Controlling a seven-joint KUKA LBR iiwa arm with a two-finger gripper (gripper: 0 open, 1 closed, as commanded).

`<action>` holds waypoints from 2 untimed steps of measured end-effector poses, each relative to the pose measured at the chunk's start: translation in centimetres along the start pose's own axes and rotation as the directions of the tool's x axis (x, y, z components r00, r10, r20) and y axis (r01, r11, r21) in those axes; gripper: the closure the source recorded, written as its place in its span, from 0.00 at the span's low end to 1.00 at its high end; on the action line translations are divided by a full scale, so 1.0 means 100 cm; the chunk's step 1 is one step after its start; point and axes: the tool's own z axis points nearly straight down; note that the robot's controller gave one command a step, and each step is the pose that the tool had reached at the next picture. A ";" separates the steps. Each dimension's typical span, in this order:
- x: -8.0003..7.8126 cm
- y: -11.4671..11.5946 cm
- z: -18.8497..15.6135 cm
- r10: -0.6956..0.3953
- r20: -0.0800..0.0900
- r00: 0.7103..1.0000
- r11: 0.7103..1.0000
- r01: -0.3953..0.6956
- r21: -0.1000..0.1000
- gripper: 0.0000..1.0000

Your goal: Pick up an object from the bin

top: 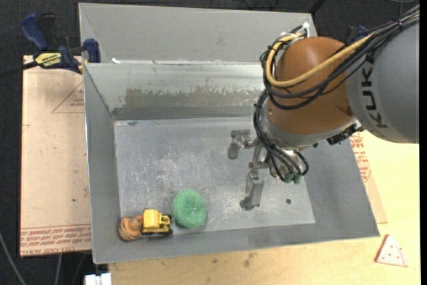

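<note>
Gripper (243,170) is hanging with both fingers spread apart and nothing between them, over bare floor in the right-centre of the grey bin (167,157). No object is lying beneath it. Candidate objects are resting well apart from it, along the near wall toward the left corner: a green round puff (189,209), a small yellow toy vehicle (155,222) just beside the puff, and a brown rounded piece (128,229) touching the vehicle's left side. The puff is looking soft, light and compressible, so closing across its middle is probably offering the surest hold. The vehicle is appearing rigid and light, but its neighbour is crowding any grasp.
</note>
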 end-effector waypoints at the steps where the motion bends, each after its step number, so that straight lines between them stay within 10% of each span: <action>1: -0.002 0.000 -0.004 0.002 0.009 1.000 1.000 -0.002 -0.001 0.00; 2: -0.002 0.011 0.035 -0.039 0.018 0.999 0.999 0.039 0.000 0.00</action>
